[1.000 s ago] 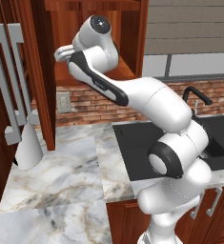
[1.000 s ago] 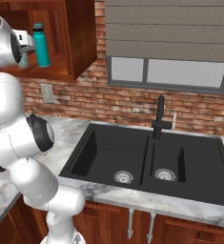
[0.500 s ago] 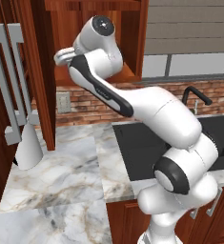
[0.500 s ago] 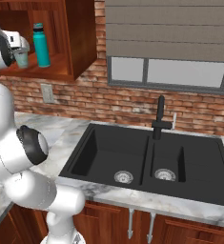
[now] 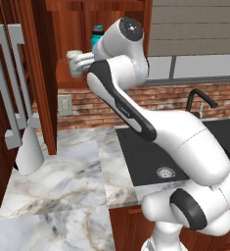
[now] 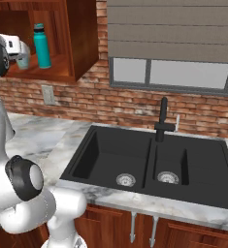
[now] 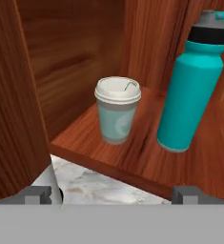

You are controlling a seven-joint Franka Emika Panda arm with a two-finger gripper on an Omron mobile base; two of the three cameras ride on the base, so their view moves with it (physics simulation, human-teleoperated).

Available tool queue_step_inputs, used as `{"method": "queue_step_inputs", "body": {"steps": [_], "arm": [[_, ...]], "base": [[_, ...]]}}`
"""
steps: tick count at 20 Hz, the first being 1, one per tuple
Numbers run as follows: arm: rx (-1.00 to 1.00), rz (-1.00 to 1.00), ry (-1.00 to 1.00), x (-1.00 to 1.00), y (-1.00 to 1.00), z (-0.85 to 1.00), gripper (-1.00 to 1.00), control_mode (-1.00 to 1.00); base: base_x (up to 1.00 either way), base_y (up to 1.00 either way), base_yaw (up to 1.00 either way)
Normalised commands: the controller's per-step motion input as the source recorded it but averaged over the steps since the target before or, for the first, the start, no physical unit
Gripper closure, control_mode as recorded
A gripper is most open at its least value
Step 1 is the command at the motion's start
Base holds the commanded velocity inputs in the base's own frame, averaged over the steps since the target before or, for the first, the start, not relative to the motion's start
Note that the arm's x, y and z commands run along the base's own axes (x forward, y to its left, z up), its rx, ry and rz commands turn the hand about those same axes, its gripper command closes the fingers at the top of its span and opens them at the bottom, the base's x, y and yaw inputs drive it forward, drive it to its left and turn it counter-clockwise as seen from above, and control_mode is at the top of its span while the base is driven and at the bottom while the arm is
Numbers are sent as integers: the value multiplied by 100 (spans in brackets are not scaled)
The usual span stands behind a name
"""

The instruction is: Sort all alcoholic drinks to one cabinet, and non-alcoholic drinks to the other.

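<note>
Gripper: jaws wide apart, nothing between them; the 2 finger tips sit at the bottom of the hand view, short of the shelf's front edge.
Cup: 1 small pale green cup with a white lid, upright on the shelf, apart from the gripper and just ahead of it; in the left base view it stands beside the hand.
Teal bottle: 1 slim bottle with a black cap, upright on the same shelf, near the cup but not touching it; on the right in the hand view.
Narrow cabinet: reddish-brown wood, open front, mounted on the brick wall; holds both the cup and the teal bottle on its bottom board.
Arm: white, raised from the base up toward the cabinet opening.
Counter: marble, below the cabinet.
Sink: black, 2 basins, set in the counter, well apart from the cabinet.
Faucet: black, behind the sink.
</note>
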Motion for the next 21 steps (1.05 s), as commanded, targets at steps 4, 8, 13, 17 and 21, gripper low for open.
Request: {"method": "queue_step_inputs", "body": {"steps": [4, 8, 13, 17, 21], "arm": [[3, 0, 0, -81, -64, -14, -100, -100], [0, 0, 0, -98, -63, -41, -100, -100], [0, 0, 1, -100, -56, -65, -100, -100], [0, 0, 4, -100, -49, -86, -100, -100], [0, 0, 11, -96, -35, -93, -100, -100]], "base": [[0, 0, 0], [0, 0, 0], [0, 0, 0], [0, 0, 0], [0, 0, 0]]}}
